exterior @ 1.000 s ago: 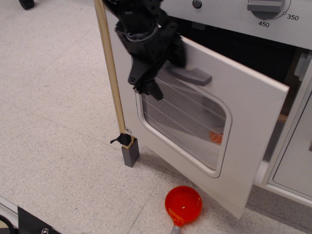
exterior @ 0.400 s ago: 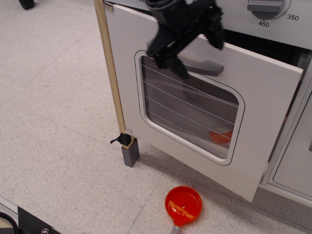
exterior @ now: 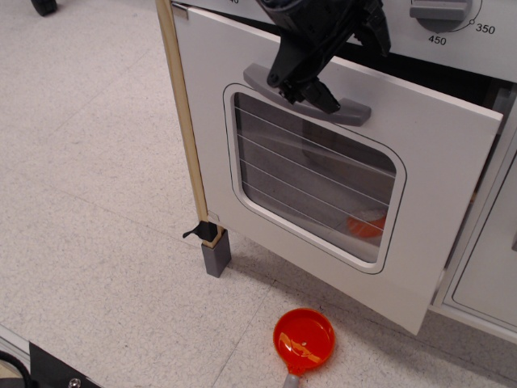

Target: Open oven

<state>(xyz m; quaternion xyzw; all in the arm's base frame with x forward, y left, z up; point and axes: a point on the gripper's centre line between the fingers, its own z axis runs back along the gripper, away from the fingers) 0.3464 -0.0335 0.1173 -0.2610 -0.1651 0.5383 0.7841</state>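
The silver-grey oven (exterior: 452, 162) fills the upper right. Its door hangs partly open, leaning out with a dark gap along its top and right edges. The door has a rounded window (exterior: 315, 178) and a grey bar handle (exterior: 355, 113). The dial marked 350/450 (exterior: 440, 12) is at the top right. A wooden strip (exterior: 182, 121) runs down the left edge. My black gripper (exterior: 303, 89) hangs from the top, just over the middle of the handle. Its fingertips overlap the bar. It is open and does not grip the bar.
A red pan (exterior: 304, 339) lies on the speckled floor below the door's lower corner. An orange object (exterior: 370, 228) shows inside through the window. A plain grey cabinet door (exterior: 493, 267) stands to the right. A grey foot (exterior: 216, 255) supports the wooden strip.
The door has swung back toward the oven and stands less open than a second ago. My gripper has moved up and to the right, from the door's left part to above the handle.
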